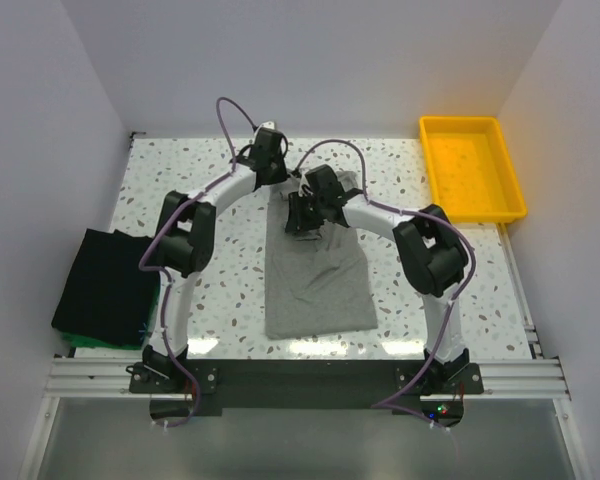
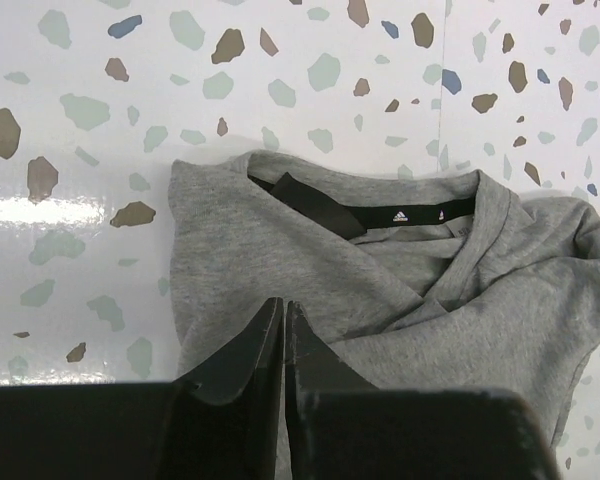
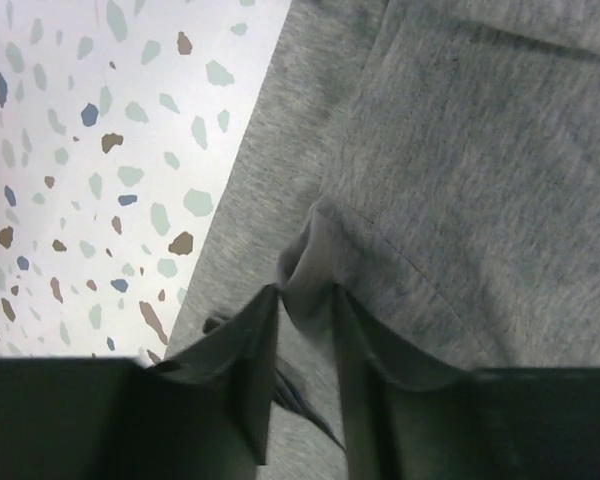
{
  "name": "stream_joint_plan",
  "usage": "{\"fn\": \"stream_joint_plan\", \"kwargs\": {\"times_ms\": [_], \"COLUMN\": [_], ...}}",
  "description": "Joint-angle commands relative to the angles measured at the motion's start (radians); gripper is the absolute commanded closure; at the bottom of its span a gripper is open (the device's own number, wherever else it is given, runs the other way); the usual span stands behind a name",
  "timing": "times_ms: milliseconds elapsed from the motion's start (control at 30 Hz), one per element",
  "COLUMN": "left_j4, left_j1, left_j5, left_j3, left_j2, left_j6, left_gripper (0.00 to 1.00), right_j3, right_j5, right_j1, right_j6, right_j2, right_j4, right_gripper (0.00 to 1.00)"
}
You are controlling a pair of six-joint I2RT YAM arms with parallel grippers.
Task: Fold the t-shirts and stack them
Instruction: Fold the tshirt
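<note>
The heather-grey t-shirt (image 1: 318,275) lies lengthwise in the middle of the table, its far end bunched under the grippers. In the left wrist view its collar with the black label band (image 2: 410,215) faces the camera, and rumpled folds lie to the right. My left gripper (image 1: 272,172) is shut, with its fingertips (image 2: 283,308) over the shirt's left shoulder area and no cloth visibly between them. My right gripper (image 1: 302,222) is opening around a raised fold of the grey shirt (image 3: 310,275). The folded black shirt (image 1: 105,285) lies on a green one (image 1: 80,342) at the table's left edge.
A yellow plastic tray (image 1: 510,170) stands at the back right. White walls close in the table on three sides. The aluminium rail with the arm bases (image 1: 300,375) runs along the near edge. The terrazzo table top (image 1: 180,170) shows round the shirt.
</note>
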Motion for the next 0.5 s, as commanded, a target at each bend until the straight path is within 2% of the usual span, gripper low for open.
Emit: {"fn": "stream_joint_plan", "kwargs": {"times_ms": [0,67,200,333,467], "left_j4": [0.051,0.056,0.083,0.094,0.137], "left_j1": [0.013,0.013,0.013,0.013,0.004], "left_j5": [0.035,0.049,0.077,0.132,0.175], "left_j3": [0.044,0.033,-0.036,-0.084,-0.203], "left_j2": [-0.008,-0.034,-0.102,-0.175,-0.260], "left_j6": [0.006,0.009,0.009,0.009,-0.011], "left_gripper": [0.85,0.81,0.68,0.60,0.54], "right_j3": [0.058,0.075,0.082,0.063,0.013], "right_j5": [-0.022,0.007,-0.003,0.011,0.055], "right_j1": [0.006,-0.005,-0.059,-0.164,-0.224], "right_j6": [-0.046,-0.052,-0.020,0.055,0.103], "right_j2": [0.015,0.005,-0.056,-0.126,-0.179], "right_j4": [0.014,-0.006,-0.013,-0.044,-0.102], "right_gripper": [0.64,0.59,0.45,0.43,0.43]}}
